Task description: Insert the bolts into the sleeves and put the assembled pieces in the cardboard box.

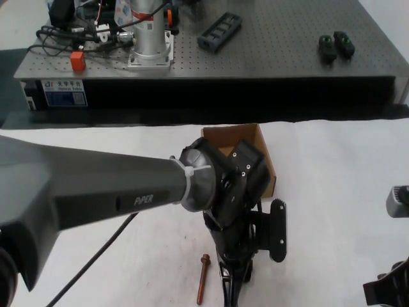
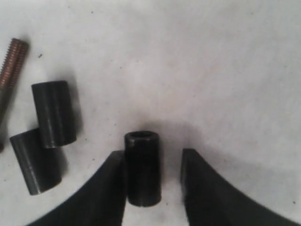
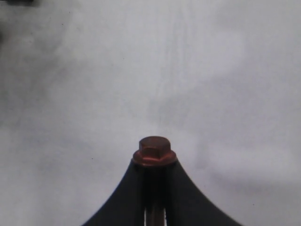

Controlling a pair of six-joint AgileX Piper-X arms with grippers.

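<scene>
Black sleeve [image 2: 142,169] lies between my left jaws, which stand open, touching one; my right jaws clamp a bolt [image 3: 154,153].

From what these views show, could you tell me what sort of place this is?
Probably a robotics lab: a perforated breadboard table strewn with cables, and a robot arm over a white-covered bench.

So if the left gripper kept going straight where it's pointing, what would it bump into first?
The left gripper would probably meet the black sleeve lying between its open fingers, then the white cloth under it; depth is hard to judge.
</scene>
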